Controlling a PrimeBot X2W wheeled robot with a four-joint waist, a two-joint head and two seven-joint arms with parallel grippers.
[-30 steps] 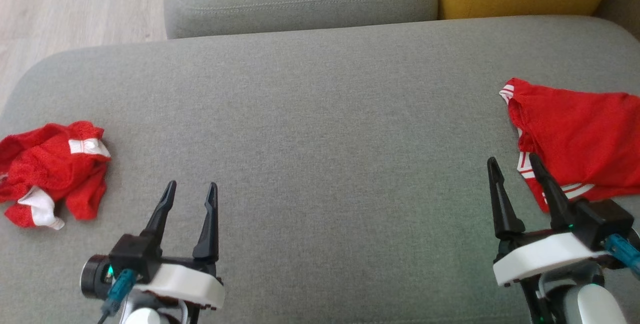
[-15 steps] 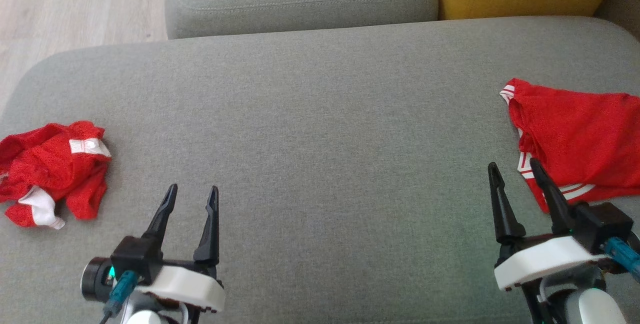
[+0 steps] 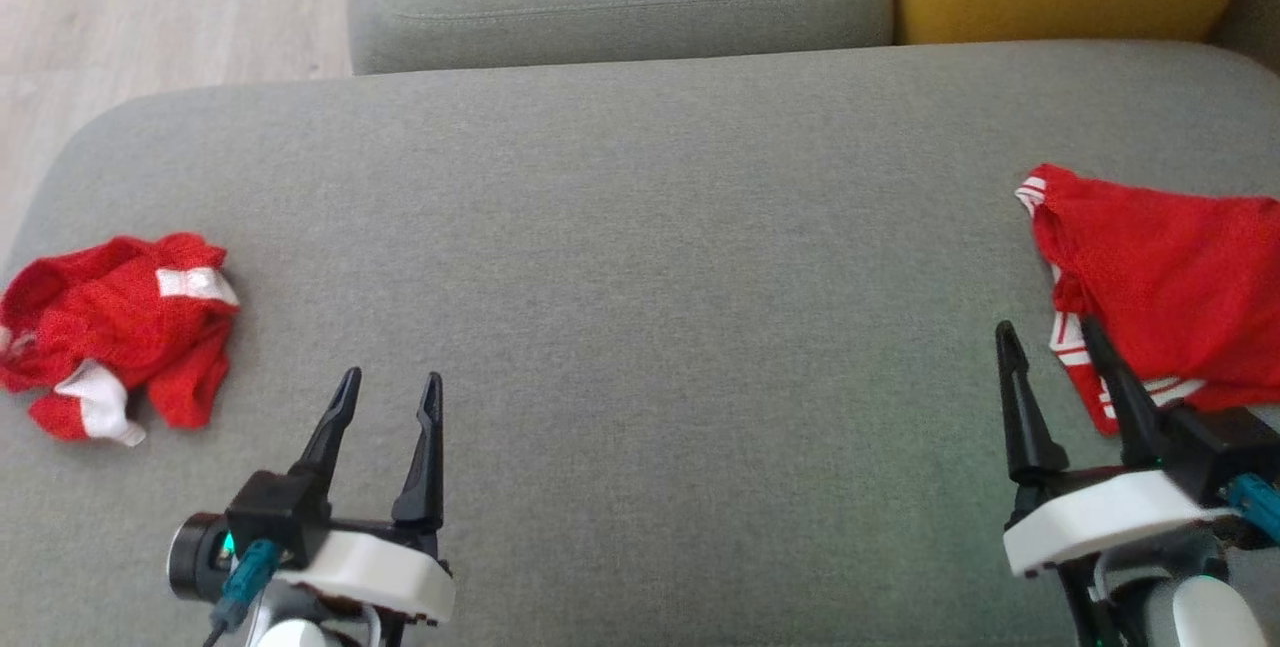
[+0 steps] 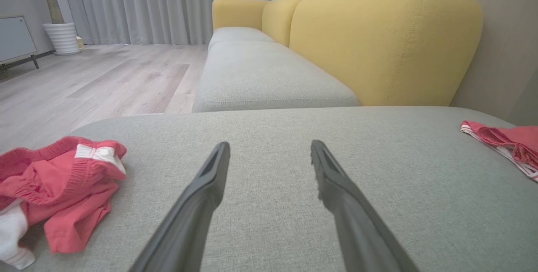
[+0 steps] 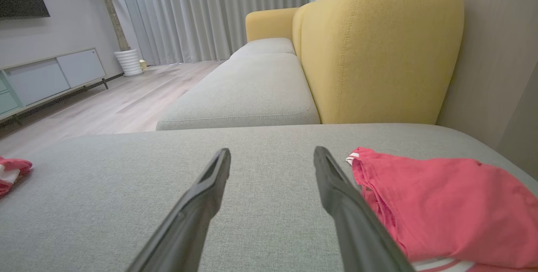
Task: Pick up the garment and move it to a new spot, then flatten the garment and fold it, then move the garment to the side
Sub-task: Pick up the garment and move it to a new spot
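1. Lying in a heap at the left end of the grey sofa seat [image 3: 640,257], the crumpled garment [image 3: 115,327] is red mesh cloth with white bands. It sits to the left of the left jaws, near them but apart.
2. A second garment [image 3: 1170,277], also red with white stripes, lies fairly flat at the right end. It is just beside the right jaws, and I cannot tell whether they touch it. It looks already dealt with, so I take the heap to be the piece to work on.
3. Both pairs of jaws stand wide open and empty, fingers pointing out across the seat.
4. Judged by its look, the heap will be light, thin and limp. It should not keep any shape, and will sag and hang from wherever it is pinched. Mesh is not slippery and not fragile, though it may catch on a fingertip.
5. The seat is soft, so fingers can probably press down into it a little to close around the cloth.
6. The best hold looks like the gathered, ribbed band along the top of the heap, seen in the left wrist view. It is the thickest part.
7. A loose flap is a poorer choice, as it may lift one layer and drag the rest.
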